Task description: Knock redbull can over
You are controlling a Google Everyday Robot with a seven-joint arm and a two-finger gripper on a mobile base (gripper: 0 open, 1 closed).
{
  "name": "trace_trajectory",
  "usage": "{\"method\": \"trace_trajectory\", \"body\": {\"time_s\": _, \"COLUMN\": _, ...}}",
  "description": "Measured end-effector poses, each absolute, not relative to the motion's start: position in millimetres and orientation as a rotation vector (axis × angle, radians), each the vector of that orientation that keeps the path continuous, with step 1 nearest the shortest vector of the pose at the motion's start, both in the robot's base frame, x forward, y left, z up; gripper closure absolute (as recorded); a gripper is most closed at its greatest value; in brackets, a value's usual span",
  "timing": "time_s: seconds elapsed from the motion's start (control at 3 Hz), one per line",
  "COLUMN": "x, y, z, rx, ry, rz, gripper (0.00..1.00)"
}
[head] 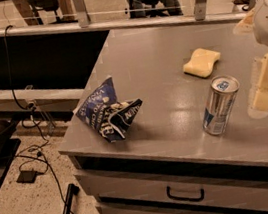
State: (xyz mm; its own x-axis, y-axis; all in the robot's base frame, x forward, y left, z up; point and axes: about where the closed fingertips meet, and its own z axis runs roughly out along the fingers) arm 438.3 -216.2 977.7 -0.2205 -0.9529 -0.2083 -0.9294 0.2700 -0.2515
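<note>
A crumpled dark blue snack bag (108, 112) with white lettering lies at the near left of the grey tabletop (155, 50). A pale yellow sponge (201, 62) sits farther back and to the right, well apart from it, left of the gripper (267, 89) at the right edge. Below is a drawer (152, 189) with a black handle (186, 195). Black cables (35, 151) trail over the floor (17, 201) at left.

single high view, angled down onto cabinet top (167, 63); gripper (267, 85) right edge

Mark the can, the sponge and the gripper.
can (220, 106): camera view, middle of its silver side.
sponge (202, 62): camera view, centre of its top face.
gripper (265, 89): camera view, at the right edge, just right of the can; pale lower end.
</note>
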Motion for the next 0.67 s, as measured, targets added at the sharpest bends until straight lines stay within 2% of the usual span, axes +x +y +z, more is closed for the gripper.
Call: {"method": "trace_trajectory", "body": {"time_s": 0.67, "x": 440.8, "y": -215.0, "z": 971.5, "rx": -1.696, "ry": 2.202, "rz": -0.035, "gripper": 0.00}}
